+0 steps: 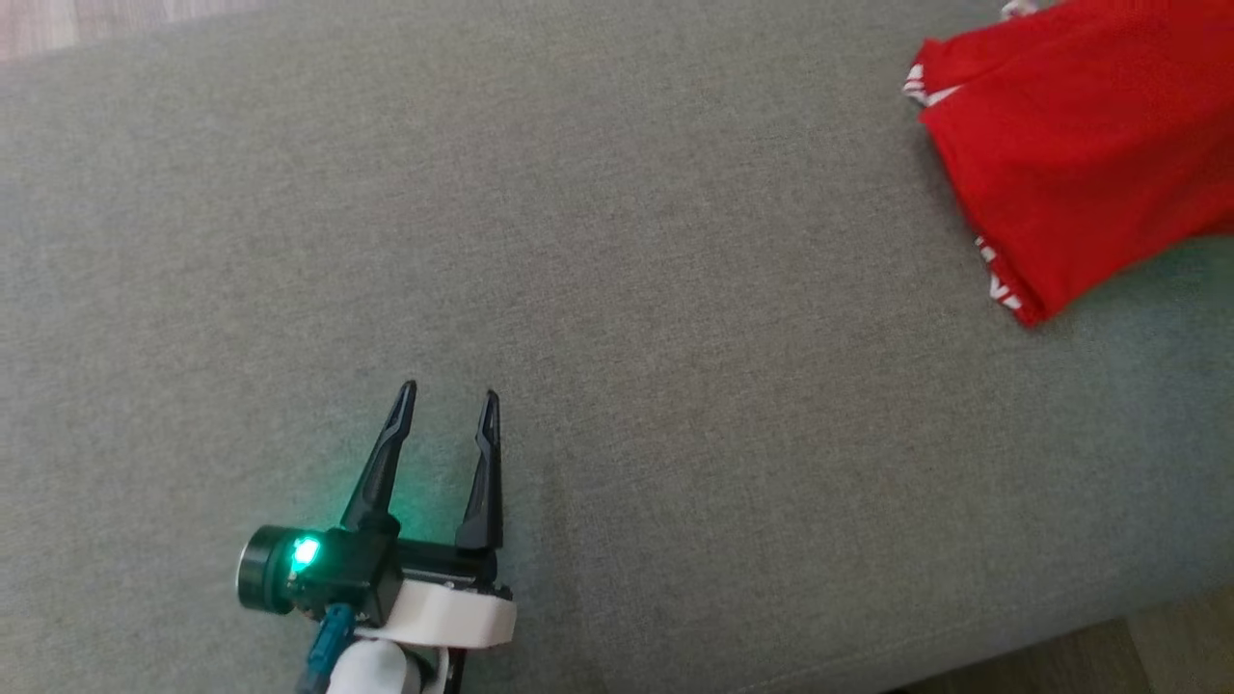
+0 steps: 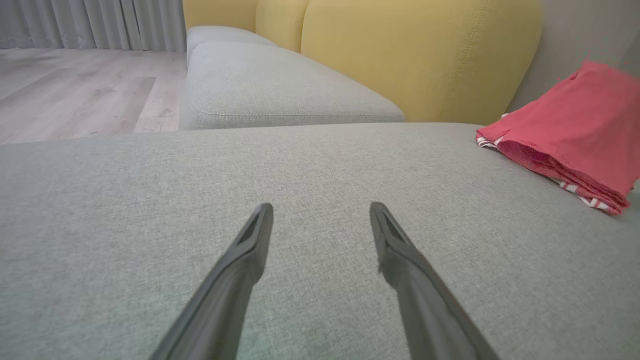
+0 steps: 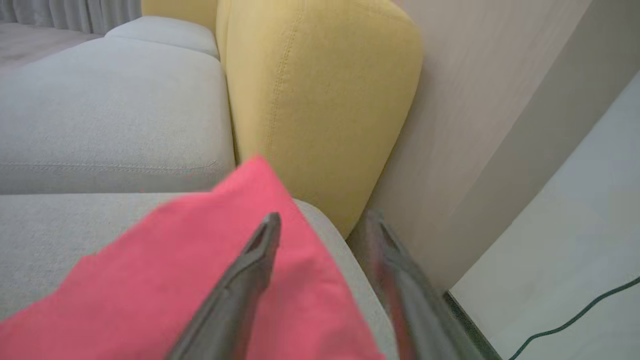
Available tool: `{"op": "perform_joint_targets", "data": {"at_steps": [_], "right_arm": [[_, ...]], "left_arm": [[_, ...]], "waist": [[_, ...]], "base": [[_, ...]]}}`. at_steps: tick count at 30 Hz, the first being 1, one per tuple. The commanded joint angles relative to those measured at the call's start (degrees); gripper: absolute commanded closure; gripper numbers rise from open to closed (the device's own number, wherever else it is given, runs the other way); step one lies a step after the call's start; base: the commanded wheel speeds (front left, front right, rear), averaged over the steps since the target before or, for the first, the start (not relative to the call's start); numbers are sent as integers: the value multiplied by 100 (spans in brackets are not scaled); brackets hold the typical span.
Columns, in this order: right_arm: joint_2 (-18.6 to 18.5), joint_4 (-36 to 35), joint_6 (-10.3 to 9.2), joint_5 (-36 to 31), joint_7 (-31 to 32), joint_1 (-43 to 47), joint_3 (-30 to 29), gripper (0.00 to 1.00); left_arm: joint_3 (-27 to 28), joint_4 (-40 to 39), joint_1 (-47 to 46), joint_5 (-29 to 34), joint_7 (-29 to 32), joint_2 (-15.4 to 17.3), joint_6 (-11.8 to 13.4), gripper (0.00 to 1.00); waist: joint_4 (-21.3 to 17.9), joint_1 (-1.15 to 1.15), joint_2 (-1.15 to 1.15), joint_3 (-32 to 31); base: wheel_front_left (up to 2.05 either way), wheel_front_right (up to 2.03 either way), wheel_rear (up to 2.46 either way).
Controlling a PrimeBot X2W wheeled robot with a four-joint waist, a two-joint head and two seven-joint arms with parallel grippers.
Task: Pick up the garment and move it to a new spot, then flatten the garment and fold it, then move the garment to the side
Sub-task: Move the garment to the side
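Observation:
The garment (image 1: 1080, 145) is a folded red piece with white-striped trim, lying at the far right of the grey sofa seat (image 1: 617, 241). My left gripper (image 1: 451, 390) is open near the front left of the seat, well away from the garment, with nothing between its fingers. In the left wrist view the left gripper (image 2: 320, 206) hovers low over bare cushion, with the garment (image 2: 575, 130) off to the right. In the right wrist view my right gripper (image 3: 322, 216) has its fingers spread apart over the garment (image 3: 200, 280), which looks blurred; its left finger crosses the red cloth.
Yellow backrest cushions (image 2: 400, 50) stand behind the seat, and a second grey seat cushion (image 2: 270, 85) lies beyond. A pale wall (image 3: 500, 100) and a white wall with a dark cable (image 3: 575, 315) lie past the sofa's right end. Wood floor (image 2: 75, 90) shows at the left.

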Motion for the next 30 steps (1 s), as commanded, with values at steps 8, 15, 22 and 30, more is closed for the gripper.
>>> {"op": "perform_joint_targets", "data": {"at_steps": [8, 15, 22, 30], "right_arm": [[1006, -399, -5, -515, -187, 1084, -315, 0], [1794, -1794, -5, -150, -199, 2634, 312, 0], [1949, -3655, -5, -182, -200, 4060, 853, 0], [2452, -4431, -5, -547, -200, 5088, 295, 0]], "left_arm": [[131, -137, 2, -164, -55, -35, 112, 0], [223, -116, 352, -363, -55, -35, 256, 0], [548, -135, 806, -336, -55, -35, 413, 0], [748, -352, 1231, -326, -55, -35, 544, 0]], "waist": [[339, -1, 0, -592], [853, -1, 0, -1325], [1251, -1, 0, -1901], [1423, -1, 0, -2315]], "base": [[0, 0, 0], [0, 0, 0], [0, 0, 0], [0, 0, 0]]}}
